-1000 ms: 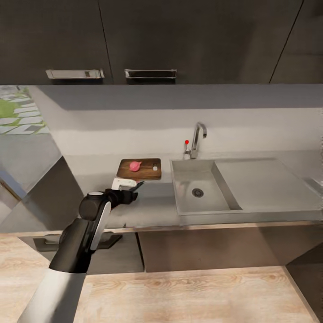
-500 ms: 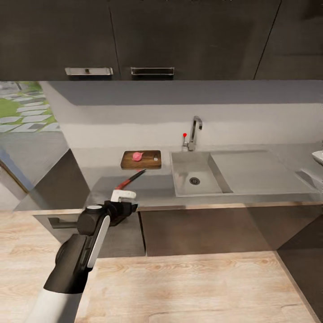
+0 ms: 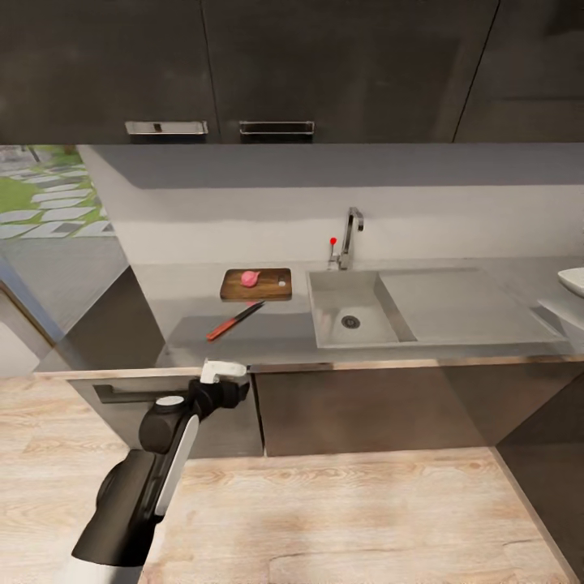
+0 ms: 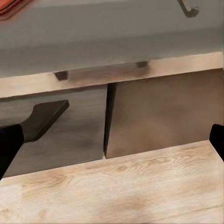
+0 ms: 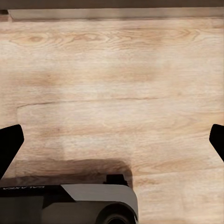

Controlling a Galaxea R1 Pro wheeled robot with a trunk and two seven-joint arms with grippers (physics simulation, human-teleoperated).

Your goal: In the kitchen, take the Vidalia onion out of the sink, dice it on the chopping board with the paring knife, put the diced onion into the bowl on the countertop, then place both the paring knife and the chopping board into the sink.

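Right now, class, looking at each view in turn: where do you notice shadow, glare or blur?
Head view: the wall cupboards cast a dark band on the backsplash, and the countertop shows soft glossy sheen. Left wrist view: the countertop edge is smeared and blurry. Right wrist view: a dark shadow lies on the wooden floor.

The bowl [image 3: 573, 281] is cut off by the head view's right edge, only its left part showing. The small pale spot on the chopping board [image 3: 256, 285], beside the Vidalia onion [image 3: 250, 278], is the board's handle hole. In the left wrist view, the left gripper's [image 4: 112, 140] fingertips [image 4: 9, 144] are cropped at both side edges.
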